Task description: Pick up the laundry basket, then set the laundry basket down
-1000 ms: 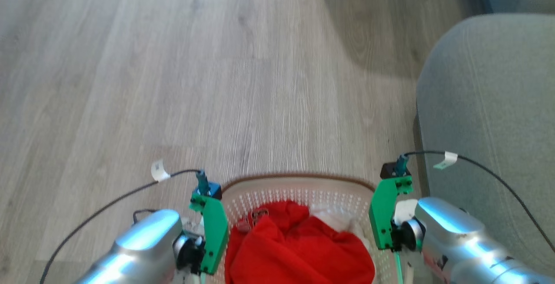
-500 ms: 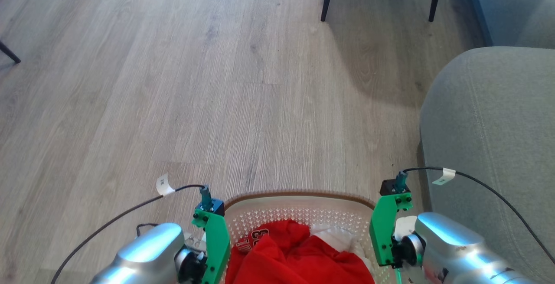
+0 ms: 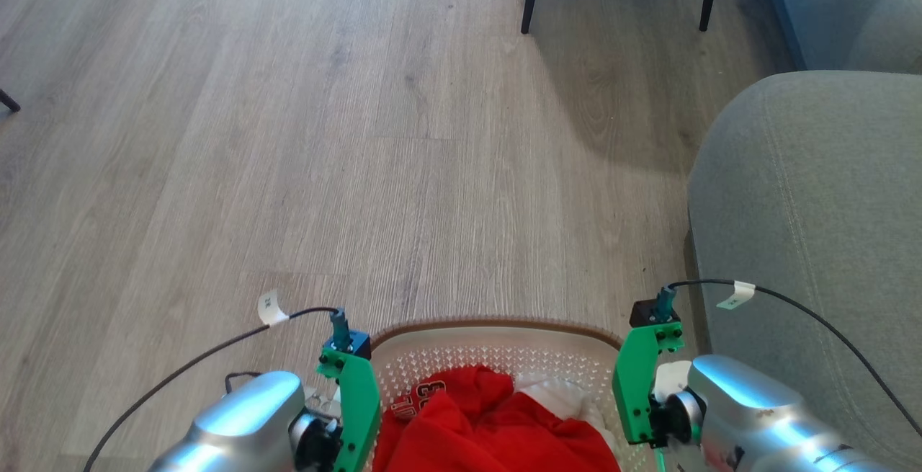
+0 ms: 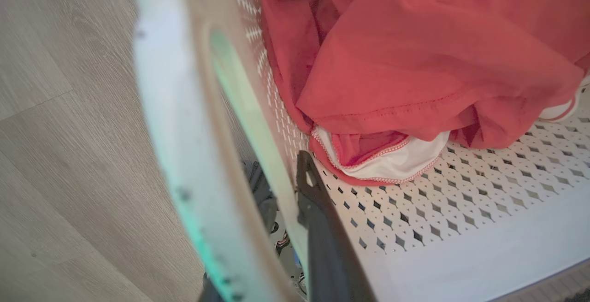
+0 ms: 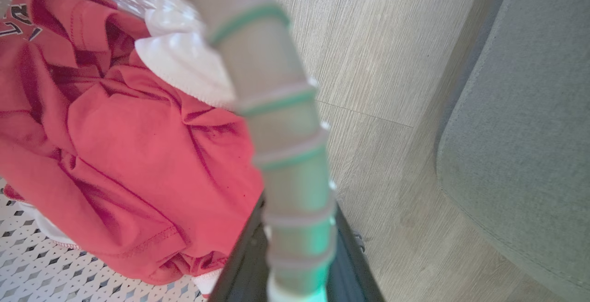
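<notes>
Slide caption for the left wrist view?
Left gripper pinches the side wall of the white perforated plastic laundry basket holding red-and-white clothes.

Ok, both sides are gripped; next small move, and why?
Probably lower the laundry basket straight down onto the wood floor. The left gripper and right gripper each clamp a side rim, and the grey sofa sits close on the right, so avoid drifting that way.

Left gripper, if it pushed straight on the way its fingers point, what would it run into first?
The left gripper straddles the laundry basket wall. Going straight on, its inner finger would probably meet the red and white clothes first, bunched just past its tip, though depth is unclear.
</notes>
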Controlling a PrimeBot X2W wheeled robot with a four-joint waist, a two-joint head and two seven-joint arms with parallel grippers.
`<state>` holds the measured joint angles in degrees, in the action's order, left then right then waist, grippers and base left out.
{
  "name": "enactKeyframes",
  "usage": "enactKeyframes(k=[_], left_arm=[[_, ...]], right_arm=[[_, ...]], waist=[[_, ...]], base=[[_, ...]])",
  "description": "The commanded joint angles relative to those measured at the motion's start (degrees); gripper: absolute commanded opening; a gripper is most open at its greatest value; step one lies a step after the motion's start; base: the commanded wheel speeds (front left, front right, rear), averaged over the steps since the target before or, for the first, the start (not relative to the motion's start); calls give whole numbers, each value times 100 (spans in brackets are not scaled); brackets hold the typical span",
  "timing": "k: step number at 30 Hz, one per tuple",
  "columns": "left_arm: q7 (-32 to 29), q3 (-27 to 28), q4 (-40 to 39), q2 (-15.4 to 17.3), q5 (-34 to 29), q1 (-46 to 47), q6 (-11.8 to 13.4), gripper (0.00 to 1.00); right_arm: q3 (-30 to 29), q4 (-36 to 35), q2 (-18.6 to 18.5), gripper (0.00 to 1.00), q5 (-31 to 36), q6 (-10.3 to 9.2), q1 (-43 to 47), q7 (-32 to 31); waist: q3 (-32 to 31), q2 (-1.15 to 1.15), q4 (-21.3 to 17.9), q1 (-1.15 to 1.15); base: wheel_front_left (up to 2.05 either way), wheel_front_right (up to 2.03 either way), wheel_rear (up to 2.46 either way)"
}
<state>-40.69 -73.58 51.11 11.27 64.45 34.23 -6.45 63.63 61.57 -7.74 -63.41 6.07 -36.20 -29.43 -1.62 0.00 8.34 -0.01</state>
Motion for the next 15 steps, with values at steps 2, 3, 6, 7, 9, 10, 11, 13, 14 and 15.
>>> enactKeyframes(k=[2, 3, 6, 7, 9, 10, 11, 13, 14, 15], left_arm=[[36, 23, -239, -160, -74, 300, -103, 0], [37, 23, -233, -163, -73, 307, -103, 0], [32, 23, -217, -161, -79, 328, -103, 0], [31, 23, -213, -160, -81, 335, -103, 0], [28, 23, -202, -160, -78, 342, -103, 0], [28, 23, -196, -159, -76, 344, -103, 0], [28, 23, -192, -158, -77, 346, -103, 0], [27, 23, -183, -158, -74, 346, -103, 0], [26, 23, -176, -158, -69, 346, -103, 0], [28, 23, -169, -157, -63, 345, -103, 0]], right_arm=[[113, -292, 190, 0, 3, 142, -367, 107], [123, -287, 191, 0, -15, 142, -378, 119], [158, -269, 194, 0, -72, 142, -398, 143], [172, -265, 195, 0, -90, 142, -404, 148], [198, -256, 195, 0, -125, 142, -414, 165], [213, -250, 195, 0, -140, 142, -418, 171], [229, -243, 194, 0, -154, 142, -423, 176], [260, -229, 192, 0, -179, 142, -437, 182], [275, -221, 192, 0, -192, 142, -444, 183], [292, -215, 193, 0, -204, 142, -449, 185]], waist=[[4, 0, 2, 1], [8, 0, 3, 1], [12, 0, 7, 1], [14, 0, 8, 1], [11, 0, 12, 1], [9, 0, 14, 1], [7, 0, 15, 1], [3, 0, 16, 1], [1, 0, 14, 1], [-2, 0, 12, 1]], base=[[0, 0, 0], [0, 0, 0], [0, 0, 0], [0, 0, 0], [0, 0, 0], [0, 0, 0], [0, 0, 0], [0, 0, 0], [0, 0, 0], [0, 0, 0]])
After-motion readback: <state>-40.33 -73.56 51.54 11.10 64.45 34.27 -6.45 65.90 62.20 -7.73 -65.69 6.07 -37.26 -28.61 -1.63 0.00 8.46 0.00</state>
